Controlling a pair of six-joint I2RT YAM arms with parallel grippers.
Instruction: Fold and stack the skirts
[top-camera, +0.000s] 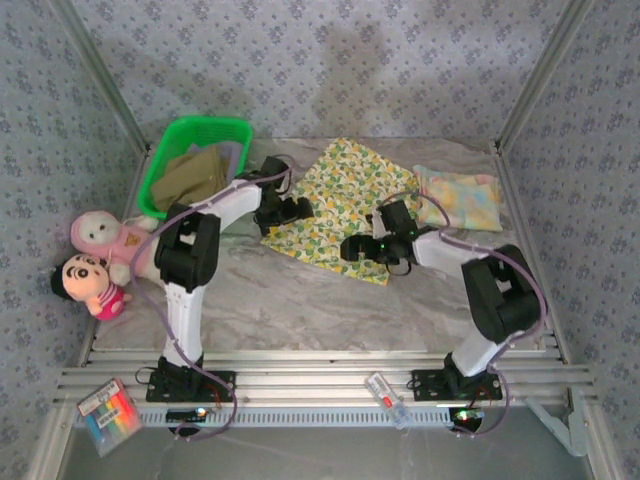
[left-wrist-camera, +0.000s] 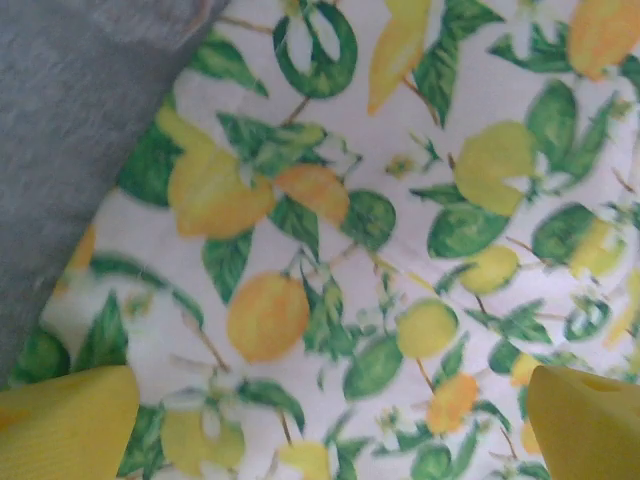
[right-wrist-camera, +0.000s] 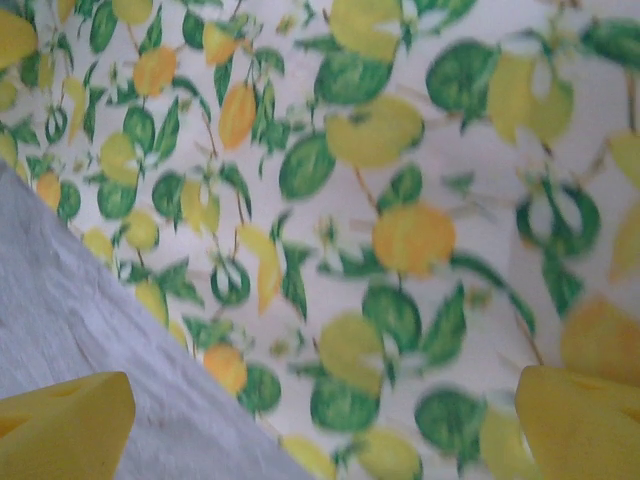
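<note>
The yellow-green floral skirt (top-camera: 340, 195) lies spread flat at the middle back of the table. My left gripper (top-camera: 288, 211) hovers open over its left edge, and its yellow fingertips (left-wrist-camera: 62, 428) straddle the lemon print (left-wrist-camera: 330, 250) with nothing between them. My right gripper (top-camera: 353, 249) is open over the skirt's near corner, its fingertips (right-wrist-camera: 585, 425) wide apart above the cloth (right-wrist-camera: 380, 200). The pastel skirt (top-camera: 458, 197) lies folded at the back right. The olive-khaki skirt (top-camera: 190, 176) and a lavender-grey one (top-camera: 232, 153) sit in the basket.
The green plastic basket (top-camera: 163, 165) stands at the back left. Two plush dolls (top-camera: 98, 255) lie at the left edge. A pack of coloured pens (top-camera: 108, 412) and a small tag (top-camera: 386, 396) rest on the front rail. Bare marble table (top-camera: 300, 300) runs along the near side.
</note>
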